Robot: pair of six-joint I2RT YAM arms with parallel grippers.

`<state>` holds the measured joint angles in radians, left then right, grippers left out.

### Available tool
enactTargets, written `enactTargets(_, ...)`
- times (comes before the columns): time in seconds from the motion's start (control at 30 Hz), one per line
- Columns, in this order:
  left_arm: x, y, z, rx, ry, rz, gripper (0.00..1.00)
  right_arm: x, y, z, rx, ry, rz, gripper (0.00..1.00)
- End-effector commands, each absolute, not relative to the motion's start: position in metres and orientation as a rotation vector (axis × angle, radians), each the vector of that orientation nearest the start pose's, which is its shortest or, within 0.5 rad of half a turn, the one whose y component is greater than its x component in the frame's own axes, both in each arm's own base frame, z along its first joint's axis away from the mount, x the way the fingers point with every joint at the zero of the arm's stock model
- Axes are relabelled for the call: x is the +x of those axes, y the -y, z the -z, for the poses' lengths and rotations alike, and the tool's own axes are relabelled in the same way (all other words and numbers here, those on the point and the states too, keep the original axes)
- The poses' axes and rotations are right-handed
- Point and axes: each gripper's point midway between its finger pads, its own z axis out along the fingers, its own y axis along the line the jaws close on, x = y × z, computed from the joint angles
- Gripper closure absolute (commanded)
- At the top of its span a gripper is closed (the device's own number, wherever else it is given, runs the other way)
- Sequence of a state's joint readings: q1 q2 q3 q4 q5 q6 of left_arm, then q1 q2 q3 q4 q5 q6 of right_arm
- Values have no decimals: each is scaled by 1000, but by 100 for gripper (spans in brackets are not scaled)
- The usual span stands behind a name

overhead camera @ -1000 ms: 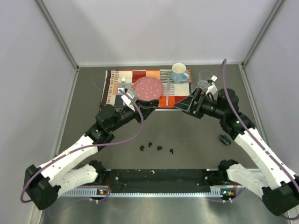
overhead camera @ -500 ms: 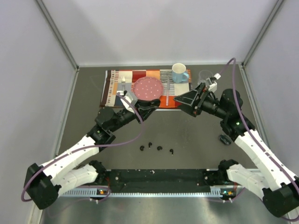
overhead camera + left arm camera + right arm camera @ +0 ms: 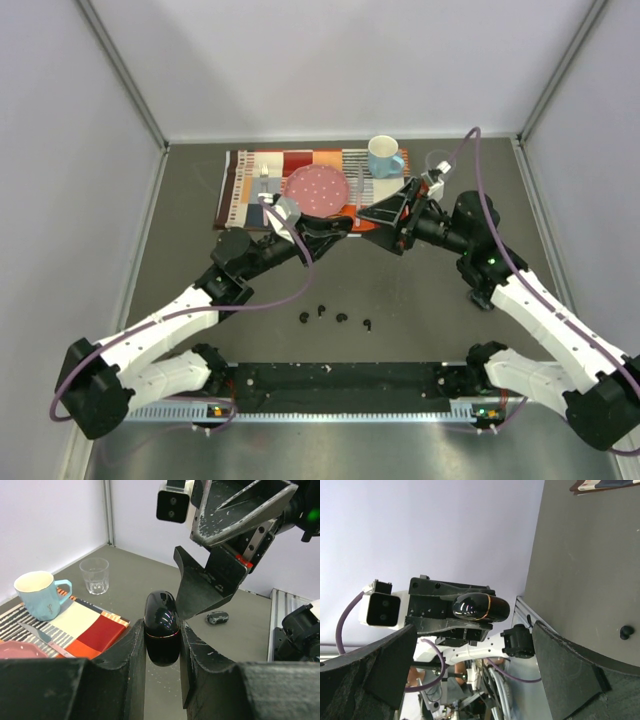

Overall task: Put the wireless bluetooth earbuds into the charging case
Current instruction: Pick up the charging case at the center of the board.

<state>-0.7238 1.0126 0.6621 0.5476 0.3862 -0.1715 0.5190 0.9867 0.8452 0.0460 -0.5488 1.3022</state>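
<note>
Left gripper [image 3: 335, 226] clamps the charging case [image 3: 161, 627]; right gripper [image 3: 375, 222] gapes wide just beyond it; four earbuds [image 3: 342, 318] lie below both.

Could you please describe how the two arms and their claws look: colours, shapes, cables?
The left arm and the right arm have white shell links joined by black joints, and a purple cable loops along each. The left claw and the right claw are black, with broad wedge-shaped fingers scuffed pale. A white camera block sits beside the right claw.
</note>
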Motion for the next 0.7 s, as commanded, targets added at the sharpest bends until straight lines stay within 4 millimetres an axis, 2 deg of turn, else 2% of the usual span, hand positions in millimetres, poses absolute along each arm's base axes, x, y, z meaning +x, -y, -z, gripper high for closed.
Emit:
enactTargets(0.0,219,298,-340,709,-1172,1033,100,222,-269,-343,299,-1910,-1762,3)
enactTargets(0.3,217,303,-342,711,-1165,1062,100,220,-270,-337,326,-1928,-1778,2)
enactTargets(0.67,217,307,-345,708,-1149,1076,100,217,-282,-346,334,-1913,-1900,4)
